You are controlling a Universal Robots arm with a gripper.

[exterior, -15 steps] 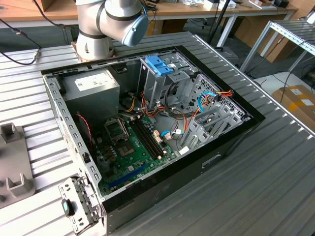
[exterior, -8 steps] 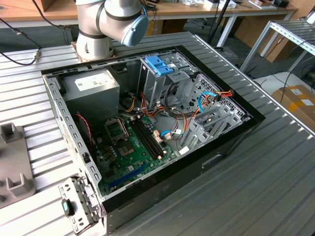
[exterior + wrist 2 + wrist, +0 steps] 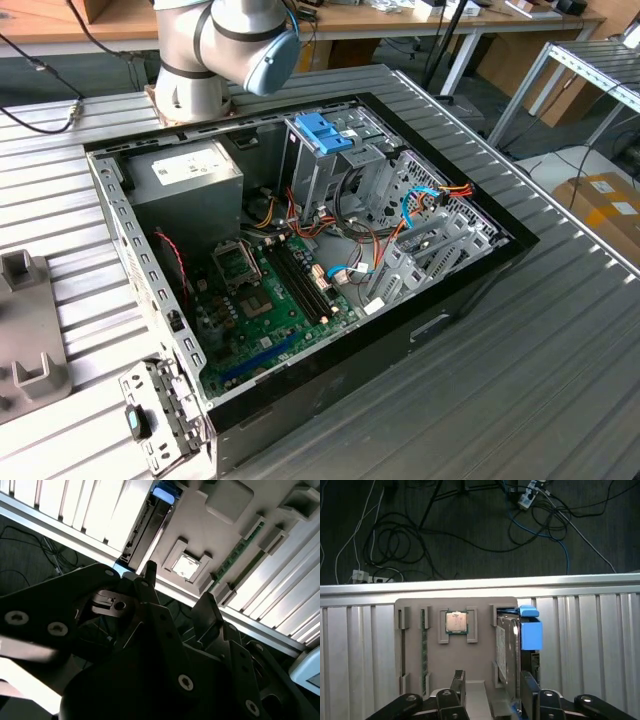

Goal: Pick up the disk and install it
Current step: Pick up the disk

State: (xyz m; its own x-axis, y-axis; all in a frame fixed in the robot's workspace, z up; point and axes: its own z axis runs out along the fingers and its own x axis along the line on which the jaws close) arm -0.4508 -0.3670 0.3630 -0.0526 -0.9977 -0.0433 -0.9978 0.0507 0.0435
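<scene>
We saw the ribbed metal table [image 3: 560, 400] carrying an open computer case [image 3: 400, 352], whose cables tangled too densely for us to trace. The arm [image 3: 215, 45] ran out past the exterior view's upper edge. A grey fixture plate [image 3: 30, 340] was cut off by the exterior view's left edge. In the first wrist view the disk [image 3: 506, 645] stood on edge in a slot of that plate. It was seen so steeply that its broad face was hard to make out, and the gripper [image 3: 494, 675] hid its near end. The fingers [image 3: 459, 679] stood apart, one just beside the disk's blue rail [image 3: 530, 635]; whether it touched we could not tell. A processor chip [image 3: 456, 622] and a memory stick [image 3: 424, 645] sat in neighbouring slots.
</scene>
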